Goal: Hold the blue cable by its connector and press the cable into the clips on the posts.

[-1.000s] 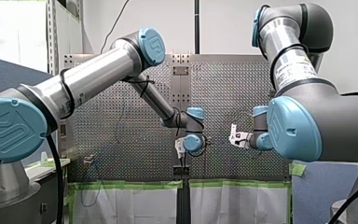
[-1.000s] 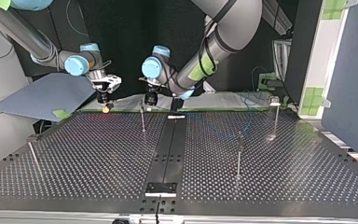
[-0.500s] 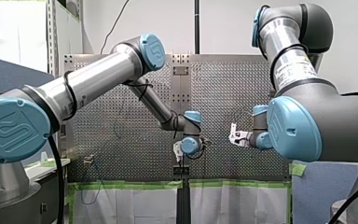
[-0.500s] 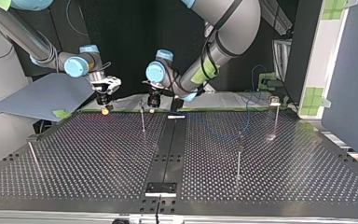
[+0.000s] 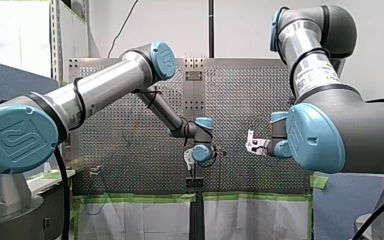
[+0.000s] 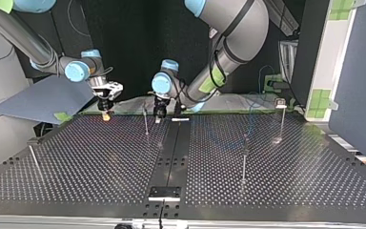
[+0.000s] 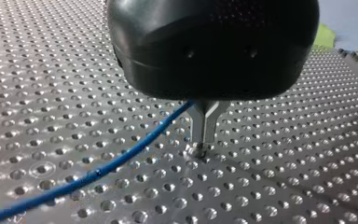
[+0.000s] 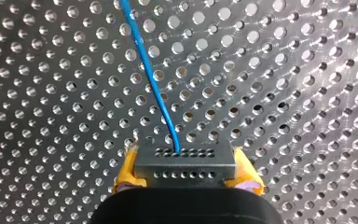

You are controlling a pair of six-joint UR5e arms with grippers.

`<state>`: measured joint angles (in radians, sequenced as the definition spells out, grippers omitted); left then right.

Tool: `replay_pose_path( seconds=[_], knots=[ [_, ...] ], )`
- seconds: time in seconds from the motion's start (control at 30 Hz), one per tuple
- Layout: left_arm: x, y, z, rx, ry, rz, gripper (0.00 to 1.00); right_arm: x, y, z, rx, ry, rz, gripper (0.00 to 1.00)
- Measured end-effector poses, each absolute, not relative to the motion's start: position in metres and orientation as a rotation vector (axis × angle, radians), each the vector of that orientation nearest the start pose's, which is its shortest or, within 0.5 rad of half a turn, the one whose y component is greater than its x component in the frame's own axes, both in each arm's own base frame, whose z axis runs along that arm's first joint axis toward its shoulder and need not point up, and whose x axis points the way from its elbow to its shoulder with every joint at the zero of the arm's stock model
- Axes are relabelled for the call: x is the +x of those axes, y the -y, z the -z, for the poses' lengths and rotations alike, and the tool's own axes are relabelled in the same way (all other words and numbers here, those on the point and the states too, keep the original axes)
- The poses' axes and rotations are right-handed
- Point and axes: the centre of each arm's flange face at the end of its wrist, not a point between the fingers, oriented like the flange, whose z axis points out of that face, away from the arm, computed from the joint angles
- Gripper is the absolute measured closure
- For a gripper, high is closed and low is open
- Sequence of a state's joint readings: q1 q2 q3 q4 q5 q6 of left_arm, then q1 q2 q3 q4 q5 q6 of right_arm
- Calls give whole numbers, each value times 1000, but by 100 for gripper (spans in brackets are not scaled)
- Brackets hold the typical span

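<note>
Where the front view is looking over the perforated table (image 5: 130, 125), my left gripper (image 5: 190, 160) is hanging near the middle seam. My right gripper (image 5: 251, 145) is sitting well apart from it, toward that view's right. Neither is showing its fingers clearly here.

Top view: right gripper (image 6: 106, 113) is hovering at the table's far edge, at the view's left, with a yellow tip showing. Left gripper (image 6: 159, 113) is pointing down just beside a thin post (image 6: 146, 121) near the centre strip. The cable is too faint to trace.

Left wrist view: metal fingers (image 7: 204, 122) are sitting closed, tips meeting just at the table. The blue cable (image 7: 98, 172) is running out from beside them, under the black body, and trailing over the holes. Cannot tell whether they are pinching it.

Right wrist view: yellow pads (image 8: 125, 171) are clamping the black connector (image 8: 185, 163) from both sides. The blue cable is rising from the connector and crossing the table ahead.
</note>
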<state>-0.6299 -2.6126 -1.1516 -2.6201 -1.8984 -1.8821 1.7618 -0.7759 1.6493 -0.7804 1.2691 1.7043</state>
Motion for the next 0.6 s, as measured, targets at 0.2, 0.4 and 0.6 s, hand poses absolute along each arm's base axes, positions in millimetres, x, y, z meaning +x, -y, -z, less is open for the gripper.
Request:
replay_pose_path(
  seconds=[0.2, 0.4, 0.6],
  knots=[
    [568, 538, -48, 18, -1676, 447, 99, 282, 602, -41, 1602, 1141, -1600, 100],
    [569, 538, -49, 18, -1681, 443, 99, 283, 608, -44, 1593, 1133, -1604, 100],
    [568, 536, -48, 34, -1699, 413, 99, 284, 611, -46, 1586, 1129, -1610, 100]
  ],
)
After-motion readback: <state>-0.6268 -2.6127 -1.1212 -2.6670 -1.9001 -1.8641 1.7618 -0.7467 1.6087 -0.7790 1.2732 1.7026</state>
